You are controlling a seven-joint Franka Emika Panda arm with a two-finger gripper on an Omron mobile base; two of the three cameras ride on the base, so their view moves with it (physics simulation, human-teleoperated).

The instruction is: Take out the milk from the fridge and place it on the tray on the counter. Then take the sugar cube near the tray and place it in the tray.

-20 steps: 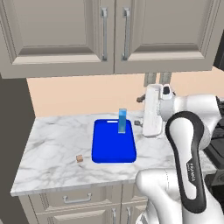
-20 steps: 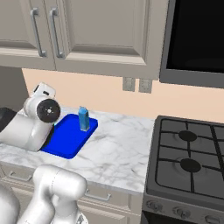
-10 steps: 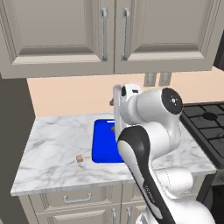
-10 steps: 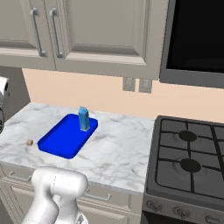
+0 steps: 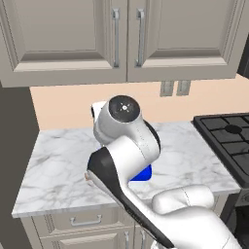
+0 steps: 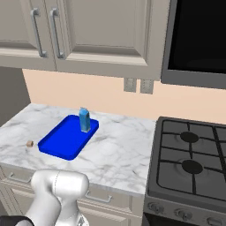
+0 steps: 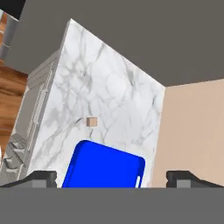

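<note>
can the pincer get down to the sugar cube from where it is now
Probably yes. The pincer is open with nothing in it, and the sugar cube sits alone on bare counter beside the tray, nothing between them.

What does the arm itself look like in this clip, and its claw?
The arm has glossy white rounded shells, black bands at the joints and a grey circular cap on one joint. No cables are visible. The claw has two small dark grey fingertips.

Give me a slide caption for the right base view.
Milk carton standing at the far end of the blue tray on the marble counter, sugar cube lying beside the tray.
</note>
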